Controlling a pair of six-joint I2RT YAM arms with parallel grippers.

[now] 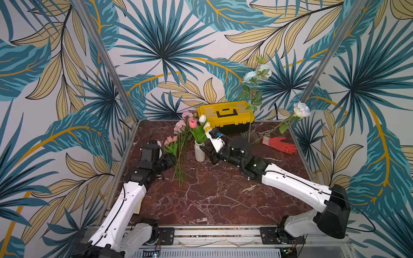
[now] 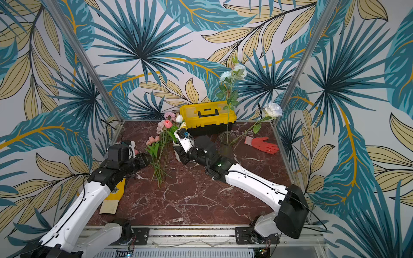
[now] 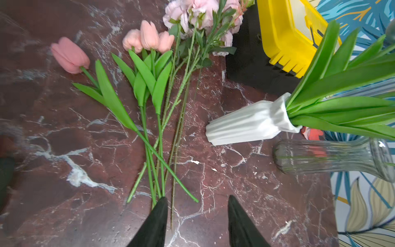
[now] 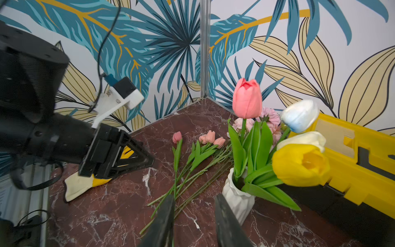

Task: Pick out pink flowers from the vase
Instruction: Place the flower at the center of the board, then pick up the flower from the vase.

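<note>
Pink flowers [image 3: 149, 36], tulips and paler frilled blooms, lie bunched on the marble table [image 3: 64, 149] with their stems crossing. One pink tulip [image 4: 246, 98] stands in the white vase [image 4: 237, 198] beside a yellow tulip [image 4: 299, 164]. By the stem ends the left claw [image 3: 197, 197] gapes empty. The right claw [image 4: 195, 195], jaws apart, holds nothing near the vase. The palest blooms are cut off in the left wrist view.

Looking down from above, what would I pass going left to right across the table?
In a top view: pink flowers lying flat → white vase → glass vase → red glove.
</note>
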